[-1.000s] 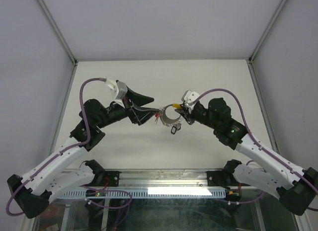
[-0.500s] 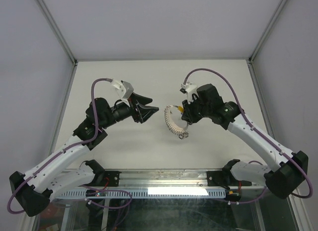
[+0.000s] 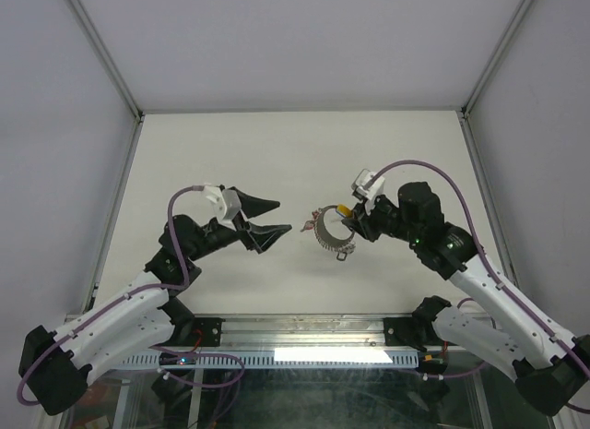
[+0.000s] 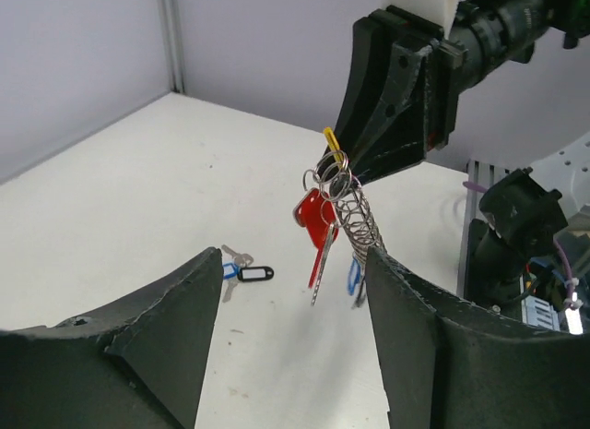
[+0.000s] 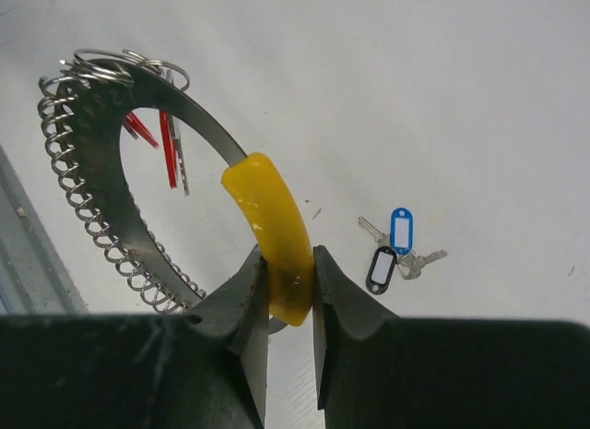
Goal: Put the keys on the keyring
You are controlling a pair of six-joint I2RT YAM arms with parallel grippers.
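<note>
My right gripper (image 5: pixel 288 254) is shut on the yellow section (image 5: pixel 275 228) of the keyring (image 5: pixel 189 111), a steel hoop with a wire coil along its outer edge, held up above the table. A red-tagged key (image 4: pixel 318 221) and a blue-tagged one (image 4: pixel 353 274) hang from the hoop beside a bunch of small rings. In the top view the keyring (image 3: pixel 320 232) hangs between both arms. My left gripper (image 4: pixel 295 258) stands open just short of the hoop and holds nothing. Two loose keys, blue-tagged (image 5: pixel 400 230) and black-tagged (image 5: pixel 379 268), lie together on the table.
The white table (image 3: pixel 277 152) is walled by grey panels at the back and sides. A metal rail (image 3: pixel 304 332) with cable trays runs along the near edge by the arm bases.
The right arm swung up and came back down, keeping hold of the keyring, now slightly right of and lower than before. The left gripper drew back lower and its jaws widened a little.
</note>
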